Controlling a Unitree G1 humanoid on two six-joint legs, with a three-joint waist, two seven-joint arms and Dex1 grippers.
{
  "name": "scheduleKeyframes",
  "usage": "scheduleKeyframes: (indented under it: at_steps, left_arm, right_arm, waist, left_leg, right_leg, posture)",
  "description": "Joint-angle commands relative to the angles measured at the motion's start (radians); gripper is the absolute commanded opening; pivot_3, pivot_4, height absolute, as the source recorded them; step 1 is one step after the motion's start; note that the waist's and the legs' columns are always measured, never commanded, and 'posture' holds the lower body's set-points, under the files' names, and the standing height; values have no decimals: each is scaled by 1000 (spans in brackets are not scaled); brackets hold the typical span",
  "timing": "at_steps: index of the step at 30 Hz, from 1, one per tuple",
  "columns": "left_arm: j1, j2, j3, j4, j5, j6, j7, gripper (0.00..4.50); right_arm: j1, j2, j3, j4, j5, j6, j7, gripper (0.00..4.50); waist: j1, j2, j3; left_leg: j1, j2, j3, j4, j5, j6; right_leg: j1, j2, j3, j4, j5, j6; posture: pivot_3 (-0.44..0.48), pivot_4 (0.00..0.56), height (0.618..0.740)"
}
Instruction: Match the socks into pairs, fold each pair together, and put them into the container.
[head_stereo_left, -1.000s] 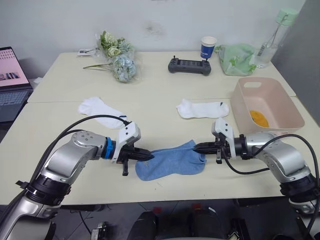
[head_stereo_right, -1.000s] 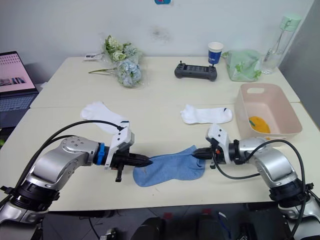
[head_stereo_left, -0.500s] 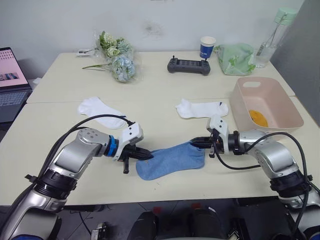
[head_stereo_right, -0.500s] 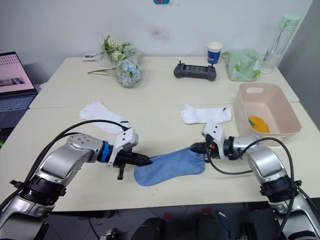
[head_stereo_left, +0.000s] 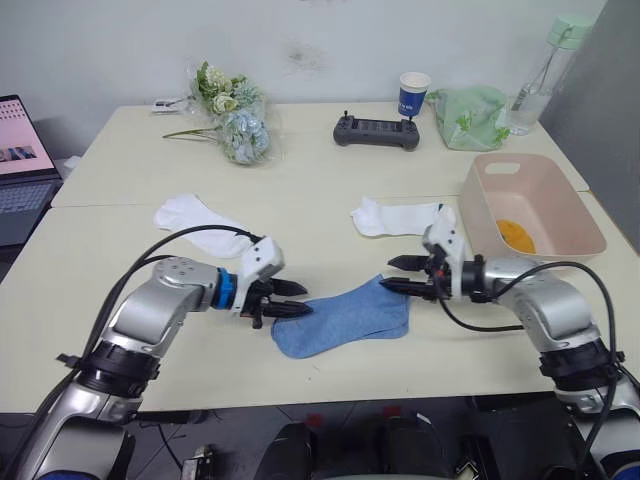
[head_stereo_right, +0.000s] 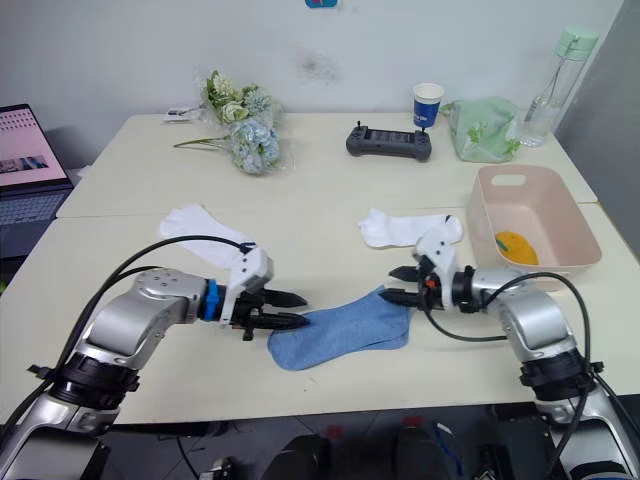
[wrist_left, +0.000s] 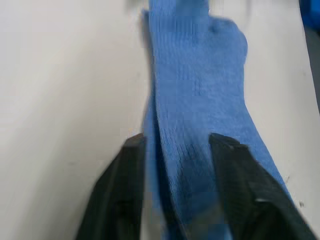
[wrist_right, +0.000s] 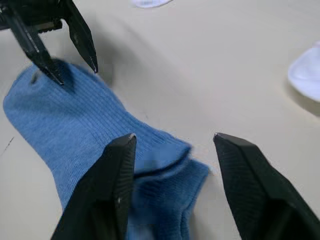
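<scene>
Blue socks (head_stereo_left: 343, 318) lie stacked on the table (head_stereo_left: 330, 215), near edge, btwn both grippers. L gripper (head_stereo_left: 297, 300) at the socks' left end, fingers apart, lower tip on the fabric. R gripper (head_stereo_left: 392, 274) at the right end, fingers apart, holding nothing. White sock (head_stereo_left: 403, 216) just beyond; another white sock (head_stereo_left: 195, 218) far left. Pink basket (head_stereo_left: 532, 205) on the right w/ orange socks (head_stereo_left: 518, 236) inside.
</scene>
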Motion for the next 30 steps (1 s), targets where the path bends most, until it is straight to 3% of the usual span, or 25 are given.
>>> scheduleKeyframes:
  at_steps: [1,6,14,30]
  left_arm:
    - [63,33,110,-61,-67,26,13,2175]
    - [202,54,218,-179,-155,88,39,2175]
    - [372,93,233,-326,-143,72,92,2175]
    - [298,13,64,-234,5,-87,160,2175]
  right_arm:
    - [28,-28,-68,-71,45,25,-8,2461]
    - [84,-58,-81,-147,76,68,-6,2461]
    - [84,-45,-34,-122,28,36,-42,2461]
    - [104,-48,25,-75,-34,-52,-18,2461]
  waist:
    - [0,0,0]
    - [2,0,0]
    - [3,0,0]
    - [4,0,0]
  left_leg:
    - [0,0,0,0,0,0]
    - [0,0,0,0,0,0]
    - [1,0,0,-1,0,0]
    - [1,-1,1,-1,0,0]
  right_leg:
    - [0,0,0,0,0,0]
    - [0,-4,0,0,0,0]
    - [1,-4,1,0,0,0]
    - [1,-4,0,0,0,0]
  posture:
    - [0,150,740]
    - [0,150,740]
    - [0,150,740]
    - [0,150,740]
